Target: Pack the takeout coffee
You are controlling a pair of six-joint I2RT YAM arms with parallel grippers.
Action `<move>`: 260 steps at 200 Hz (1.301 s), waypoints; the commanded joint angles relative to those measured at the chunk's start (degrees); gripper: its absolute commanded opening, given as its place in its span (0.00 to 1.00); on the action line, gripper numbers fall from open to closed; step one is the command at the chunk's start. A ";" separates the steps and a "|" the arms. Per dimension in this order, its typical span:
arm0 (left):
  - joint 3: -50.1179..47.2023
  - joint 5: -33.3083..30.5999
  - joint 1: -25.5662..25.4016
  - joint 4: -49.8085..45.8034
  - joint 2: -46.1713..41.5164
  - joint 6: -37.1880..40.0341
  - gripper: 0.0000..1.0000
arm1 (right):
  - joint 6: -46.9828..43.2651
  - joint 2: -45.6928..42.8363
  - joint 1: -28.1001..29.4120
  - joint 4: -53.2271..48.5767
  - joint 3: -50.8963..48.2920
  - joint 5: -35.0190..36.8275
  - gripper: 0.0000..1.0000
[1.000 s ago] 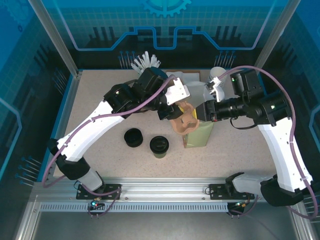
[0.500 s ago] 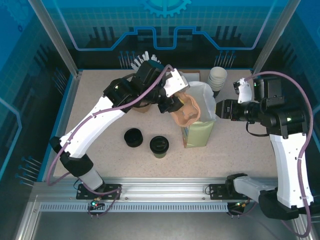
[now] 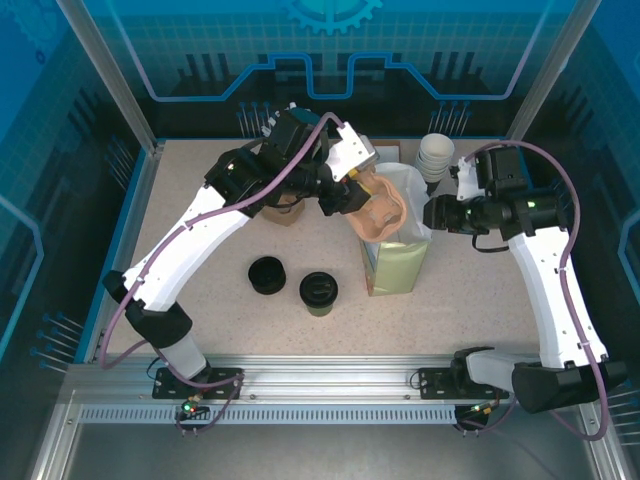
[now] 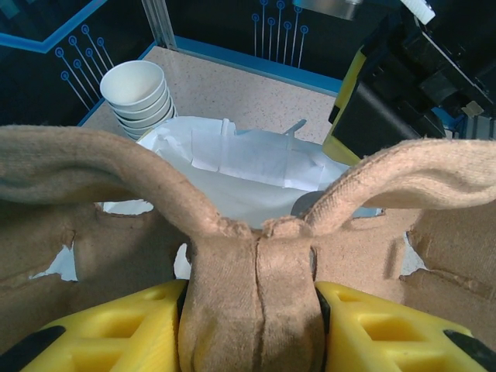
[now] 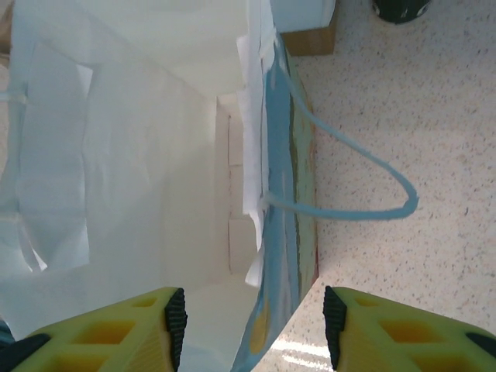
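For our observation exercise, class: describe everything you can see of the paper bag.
The paper bag stands upright on the table, mouth open. Outside it looks pale green, inside white, with a thin blue cord handle hanging outward. The tan pulp tray in the left fingers is held over its mouth; the right fingers straddle one wall, open.

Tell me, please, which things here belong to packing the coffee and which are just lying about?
Job: small dark-sided paper cup with black plastic lid; green-sided white-lined paper bag; tan moulded-fibre cup carrier, held in the left gripper.
Lying about: low black round plastic piece; stack of white lidless paper cups; small brown box.
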 commanded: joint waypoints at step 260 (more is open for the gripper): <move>3.52 18.37 -2.16 -2.71 3.53 -4.01 0.44 | -8.82 -2.09 3.79 5.07 -2.96 -2.26 0.00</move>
